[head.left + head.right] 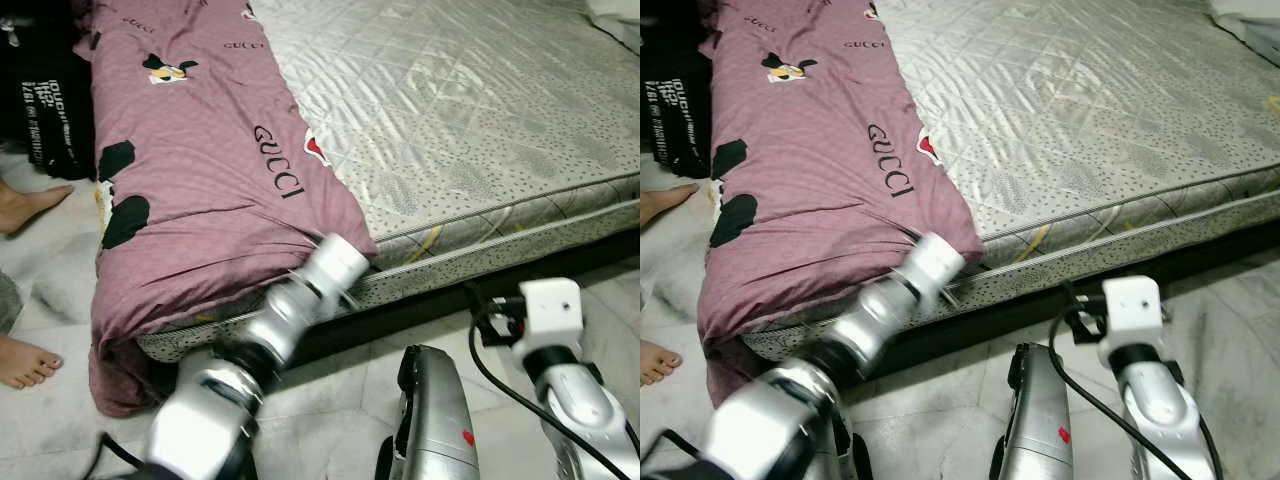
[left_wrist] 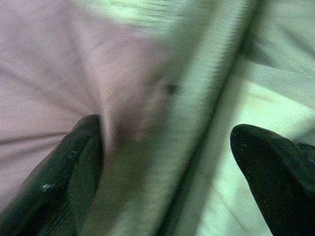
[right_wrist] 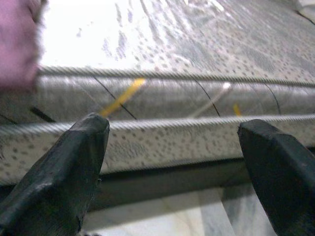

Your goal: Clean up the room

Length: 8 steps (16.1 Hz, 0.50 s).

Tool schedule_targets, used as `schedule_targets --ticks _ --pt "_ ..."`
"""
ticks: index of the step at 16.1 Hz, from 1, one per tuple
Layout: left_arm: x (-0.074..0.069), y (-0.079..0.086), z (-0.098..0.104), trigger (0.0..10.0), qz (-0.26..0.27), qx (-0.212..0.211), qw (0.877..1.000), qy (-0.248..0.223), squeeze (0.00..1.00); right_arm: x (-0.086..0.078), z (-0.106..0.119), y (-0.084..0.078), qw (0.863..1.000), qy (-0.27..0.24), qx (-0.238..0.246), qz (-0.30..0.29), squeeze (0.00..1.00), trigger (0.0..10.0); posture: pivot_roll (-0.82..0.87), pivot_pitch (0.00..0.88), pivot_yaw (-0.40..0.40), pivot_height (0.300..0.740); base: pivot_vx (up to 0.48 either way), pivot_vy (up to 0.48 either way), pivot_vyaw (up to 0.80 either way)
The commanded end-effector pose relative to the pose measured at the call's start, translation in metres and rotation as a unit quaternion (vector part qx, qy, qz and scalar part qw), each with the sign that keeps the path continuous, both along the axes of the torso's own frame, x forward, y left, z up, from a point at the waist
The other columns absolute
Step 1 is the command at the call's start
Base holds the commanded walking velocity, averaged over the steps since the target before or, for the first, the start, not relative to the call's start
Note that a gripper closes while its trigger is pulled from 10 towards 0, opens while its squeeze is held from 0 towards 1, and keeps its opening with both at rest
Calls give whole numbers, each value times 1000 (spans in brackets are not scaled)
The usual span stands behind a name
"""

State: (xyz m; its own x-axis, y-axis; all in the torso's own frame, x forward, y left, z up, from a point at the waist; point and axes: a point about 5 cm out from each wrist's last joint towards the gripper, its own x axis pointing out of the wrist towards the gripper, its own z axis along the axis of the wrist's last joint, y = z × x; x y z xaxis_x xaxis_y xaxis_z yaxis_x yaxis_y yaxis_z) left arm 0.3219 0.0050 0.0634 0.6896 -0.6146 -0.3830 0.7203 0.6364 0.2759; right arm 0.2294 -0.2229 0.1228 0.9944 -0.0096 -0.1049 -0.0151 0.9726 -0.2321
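A pink printed bedsheet (image 1: 200, 150) covers the left strip of a grey quilted mattress (image 1: 450, 100) and hangs over its near left corner. My left arm (image 1: 300, 300) reaches to the sheet's lower edge at the mattress side. In the left wrist view my left gripper (image 2: 167, 162) is open, with a pink sheet fold (image 2: 123, 113) and the mattress piping (image 2: 206, 98) blurred between its fingers. My right arm (image 1: 550, 320) is held low in front of the bed. My right gripper (image 3: 172, 162) is open and faces the mattress side (image 3: 187, 98), with nothing between its fingers.
A person's bare feet (image 1: 25, 360) stand on the marble floor at the left. Black clothing (image 1: 45, 100) lies beside the bed's far left. A black cable (image 1: 490, 370) runs along my right arm. A white pillow edge (image 1: 615, 15) shows at the far right.
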Motion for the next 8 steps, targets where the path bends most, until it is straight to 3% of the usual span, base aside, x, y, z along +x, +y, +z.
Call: schedule_targets --ticks 1,2,3,8 --pt "-16 -13 -15 10000 -35 9 999 37 0 -3 -5 -3 1000 13 0 -7 0 10000 -202 116 -20 474 0 0 0" --pt "-29 -28 -18 10000 -65 -15 997 42 0 3 -6 1 1000 9 3 -3 0 10000 -187 97 -18 474 0 0 0" --pt "-31 -32 -15 10000 -70 -32 996 38 0 6 -6 2 1000 8 5 -1 0 10000 -183 89 -15 474 0 0 0" --pt "-12 -31 14 10000 -65 -70 995 -21 0 15 -6 8 1000 -2 11 0 0 10000 -168 62 0 474 0 0 0"
